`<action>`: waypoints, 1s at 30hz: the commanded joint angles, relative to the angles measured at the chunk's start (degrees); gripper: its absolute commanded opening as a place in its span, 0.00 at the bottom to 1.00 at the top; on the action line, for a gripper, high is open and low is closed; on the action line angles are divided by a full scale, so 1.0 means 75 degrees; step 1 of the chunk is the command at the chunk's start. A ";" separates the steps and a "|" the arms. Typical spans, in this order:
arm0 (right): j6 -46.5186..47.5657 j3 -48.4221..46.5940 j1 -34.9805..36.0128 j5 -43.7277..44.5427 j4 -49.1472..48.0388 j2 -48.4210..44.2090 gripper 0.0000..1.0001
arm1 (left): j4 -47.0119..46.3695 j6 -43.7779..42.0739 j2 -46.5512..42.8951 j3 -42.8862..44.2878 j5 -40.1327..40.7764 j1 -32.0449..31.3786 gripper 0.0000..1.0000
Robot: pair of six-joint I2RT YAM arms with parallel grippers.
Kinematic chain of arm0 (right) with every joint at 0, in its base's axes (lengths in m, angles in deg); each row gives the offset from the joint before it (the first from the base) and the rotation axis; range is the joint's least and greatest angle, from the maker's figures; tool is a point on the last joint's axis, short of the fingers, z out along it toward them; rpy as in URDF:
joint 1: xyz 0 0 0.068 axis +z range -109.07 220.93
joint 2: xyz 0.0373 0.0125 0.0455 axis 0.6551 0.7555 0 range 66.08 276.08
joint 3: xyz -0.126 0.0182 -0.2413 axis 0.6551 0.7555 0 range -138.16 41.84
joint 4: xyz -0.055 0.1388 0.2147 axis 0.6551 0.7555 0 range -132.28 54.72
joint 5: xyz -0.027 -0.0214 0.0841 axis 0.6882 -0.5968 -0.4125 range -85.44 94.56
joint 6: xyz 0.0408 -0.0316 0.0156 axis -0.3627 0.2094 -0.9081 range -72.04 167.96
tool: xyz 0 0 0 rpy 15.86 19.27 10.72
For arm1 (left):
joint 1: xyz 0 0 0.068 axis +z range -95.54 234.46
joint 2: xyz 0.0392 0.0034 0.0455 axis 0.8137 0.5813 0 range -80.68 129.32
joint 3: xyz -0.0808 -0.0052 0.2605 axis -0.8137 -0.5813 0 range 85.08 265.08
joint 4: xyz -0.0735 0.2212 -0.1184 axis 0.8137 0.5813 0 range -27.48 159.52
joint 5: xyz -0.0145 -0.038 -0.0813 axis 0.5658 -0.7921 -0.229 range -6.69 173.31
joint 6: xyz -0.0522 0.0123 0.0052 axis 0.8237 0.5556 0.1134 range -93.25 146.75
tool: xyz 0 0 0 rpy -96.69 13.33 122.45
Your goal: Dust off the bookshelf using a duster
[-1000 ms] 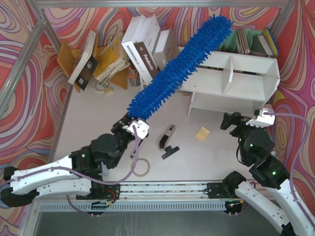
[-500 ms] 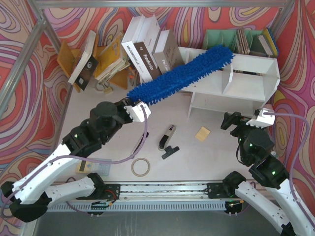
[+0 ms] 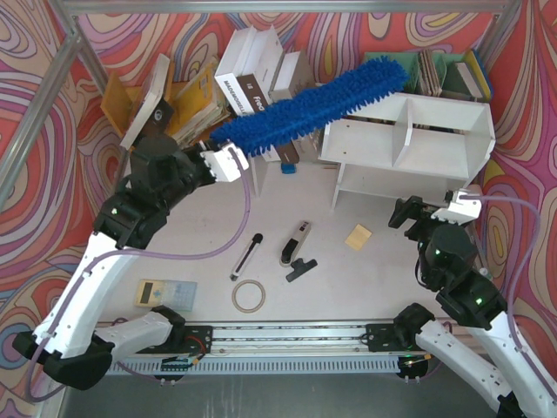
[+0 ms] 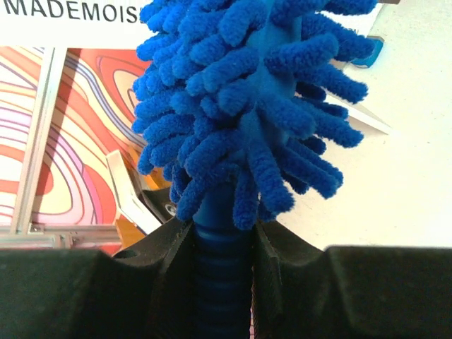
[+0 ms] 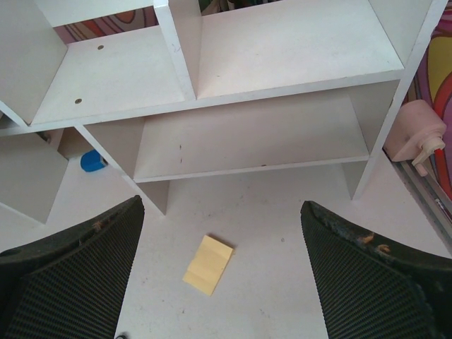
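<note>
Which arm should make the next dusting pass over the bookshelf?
Left: the left gripper is shut on the duster, whose head reaches over the bookshelf; the right gripper hangs open, empty.

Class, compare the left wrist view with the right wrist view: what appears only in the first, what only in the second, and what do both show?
Only the left wrist view: the blue duster, its handle clamped in the left tool, with a lettered book and the patterned wall behind. Only the right wrist view: the white bookshelf, a yellow notepad before it, and the right tool open, holding nothing. Both: the white table and each tool's own black fingers.
</note>
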State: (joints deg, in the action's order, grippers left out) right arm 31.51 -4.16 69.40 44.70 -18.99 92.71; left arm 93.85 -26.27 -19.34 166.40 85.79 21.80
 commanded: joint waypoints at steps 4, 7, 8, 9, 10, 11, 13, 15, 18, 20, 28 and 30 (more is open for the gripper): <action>0.0119 0.0030 -0.0022 0.0340 -0.0212 0.0156 0.81 | -0.0098 -0.0283 0.0598 0.0772 -0.1300 0.0600 0.00; 0.0120 0.0019 -0.0020 0.0422 -0.0189 0.0162 0.81 | -0.0351 -0.0185 0.0690 0.0407 -0.1473 0.0596 0.00; 0.0113 0.0022 -0.0021 0.0434 -0.0190 0.0158 0.82 | -0.0504 -0.0109 0.0663 0.0198 -0.1555 0.0597 0.00; 0.0115 0.0027 -0.0022 0.0445 -0.0188 0.0163 0.82 | -0.0689 -0.0032 0.0618 -0.0067 -0.1620 0.0601 0.00; 0.0124 0.0025 -0.0021 0.0457 -0.0187 0.0155 0.81 | -0.0859 0.0037 0.0560 -0.0311 -0.1670 0.0605 0.00; 0.0119 0.0026 -0.0019 0.0460 -0.0187 0.0163 0.81 | -0.1010 0.0093 0.0517 -0.0598 -0.1676 0.0595 0.00; 0.0130 0.0039 -0.0018 0.0461 -0.0197 0.0178 0.82 | -0.1310 0.0204 0.0464 -0.1065 -0.1725 0.0595 0.00; 0.0142 0.0039 -0.0019 0.0455 -0.0216 0.0212 0.81 | -0.1687 0.0333 0.0409 -0.1488 -0.1812 0.0598 0.00; 0.0144 0.0026 -0.0019 0.0426 -0.0211 0.0267 0.82 | -0.1858 0.0479 0.0412 -0.1743 -0.1933 0.0595 0.00; 0.0151 0.0018 -0.0020 0.0426 -0.0212 0.0269 0.81 | -0.1859 0.0469 0.0429 -0.1712 -0.1929 0.0594 0.00; 0.0119 0.0037 -0.0017 0.0460 -0.0200 0.0159 0.82 | -0.1178 0.0052 0.0377 -0.0343 -0.1578 0.0604 0.00; 0.0120 0.0032 -0.0018 0.0449 -0.0188 0.0153 0.81 | -0.0988 -0.0092 0.0365 -0.0016 -0.1461 0.0603 0.00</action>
State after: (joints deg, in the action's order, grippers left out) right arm 31.68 -4.16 69.40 46.77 -19.16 94.55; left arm 87.58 -25.74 -14.99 160.96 73.49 25.91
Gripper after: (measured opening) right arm 0.816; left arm 0.346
